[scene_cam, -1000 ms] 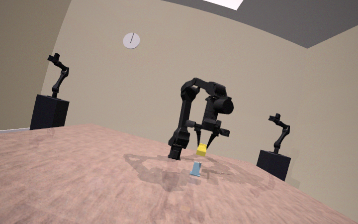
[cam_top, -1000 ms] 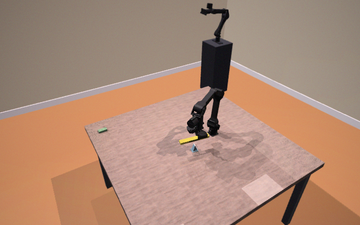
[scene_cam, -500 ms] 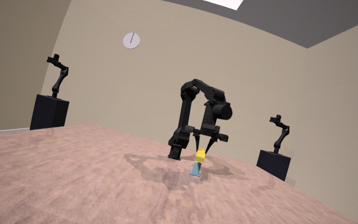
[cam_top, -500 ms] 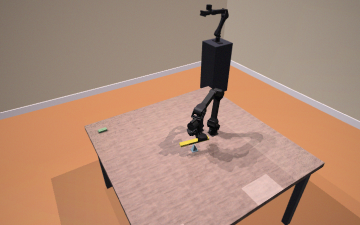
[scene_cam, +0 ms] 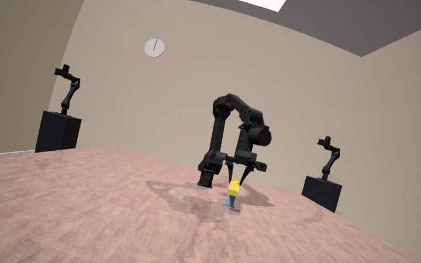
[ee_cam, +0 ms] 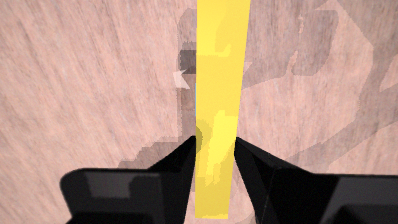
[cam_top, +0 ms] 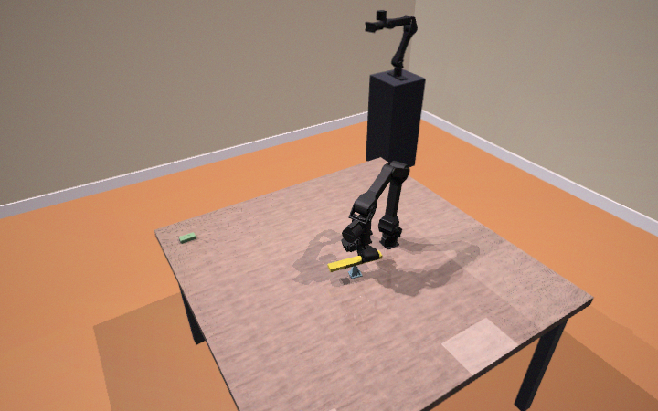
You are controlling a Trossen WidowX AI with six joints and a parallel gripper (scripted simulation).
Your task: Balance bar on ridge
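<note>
A long yellow bar (cam_top: 344, 263) (scene_cam: 233, 190) (ee_cam: 222, 60) is held above the table, looking roughly level. My gripper (cam_top: 370, 256) (scene_cam: 234, 182) (ee_cam: 214, 140) is shut on it nearer the end by the arm's base, with one finger on each side. The small blue ridge (cam_top: 355, 273) (scene_cam: 230, 200) stands on the table under the bar, toward the bar's middle and away from the fingers. In the wrist view the bar hides nearly all of the ridge. Its top is covered by the bar in the exterior view, so I cannot tell if they touch.
A small green block (cam_top: 187, 237) lies near the table's far left corner. A pale square (cam_top: 480, 344) is on the table (cam_top: 280, 317) near its front right edge. The arm's base (cam_top: 388, 240) (scene_cam: 205, 179) stands behind the bar. Other arms stand on dark pedestals beyond the table.
</note>
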